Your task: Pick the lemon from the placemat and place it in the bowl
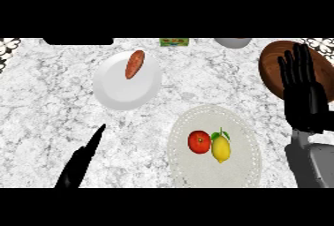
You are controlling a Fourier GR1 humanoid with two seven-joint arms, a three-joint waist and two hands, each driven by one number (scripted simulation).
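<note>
Left hand (77, 167): I see it at the tabletop's (52, 110) near edge, towards the left corner and well apart from the placemat. It is edge-on to me, with fingers (98, 134) straight and pointing to the far edge, holding nothing.
Placemat (215, 173): white, lace-rimmed oval near the near edge, right of the middle.
Lemon (221, 150): lies on the placemat about at its middle, with green leaves (224, 134) at its far end. No hand is on it.
Tomato (199, 141): on the placemat, touching the lemon's left side.
Right hand (305, 95): at the tabletop's right edge, open, fingers straight and pointing to the far edge, holding nothing. In my view it overlaps the bowl.
Plate (120, 95): white, left of the middle and farther off than the placemat. It carries a reddish oblong vegetable (135, 64) on its far part.
Bowl (272, 66): brown, at the far right corner, partly hidden by the right hand. What I can see of its inside holds nothing.
Far edge: a green-and-yellow box (174, 42) and a pale round vessel (233, 42), both cut off by the view.
</note>
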